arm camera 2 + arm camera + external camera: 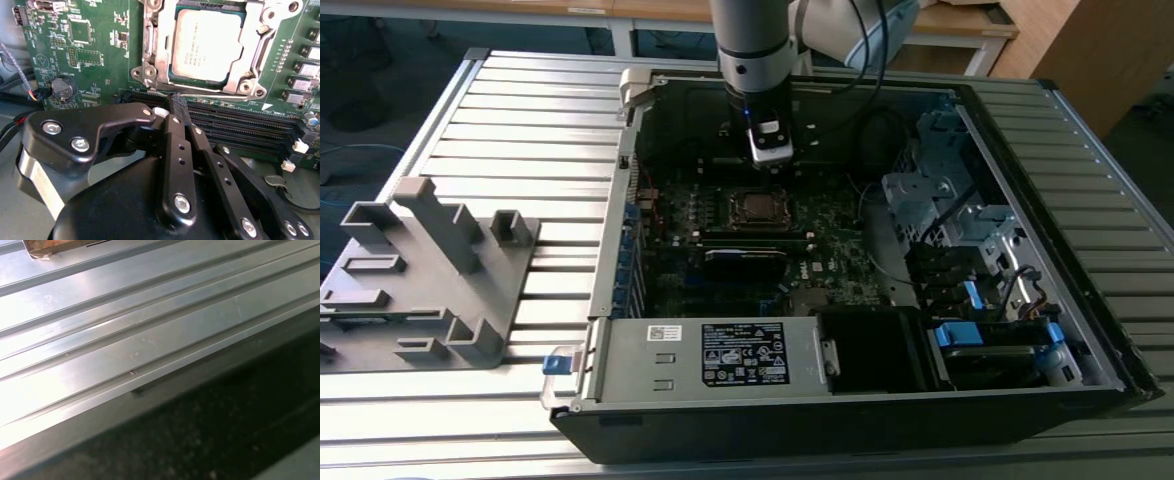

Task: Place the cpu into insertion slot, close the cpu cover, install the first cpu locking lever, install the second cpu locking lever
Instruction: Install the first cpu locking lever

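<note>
Surface: ribbed grey metal table (520, 110) | open computer case (1067, 330) atop | wooden furniture (1081, 50) behind

The exterior view looks steeply down from a distance onto the open black computer case (854, 300) lying on the ribbed grey metal surface (520, 110). The second wrist view peers closely past the black pincer (177, 107) at the green motherboard (100, 60), which the exterior view shares. The first wrist view skims very near that ribbed surface (125, 340).

We've got the arm (754, 45) coming straight down from the far side, wrist vertical. The gripper (176, 106) points downward, and in the second wrist view its black fingers (172, 145) are pressed together at the tips, with nothing held between them.
</note>
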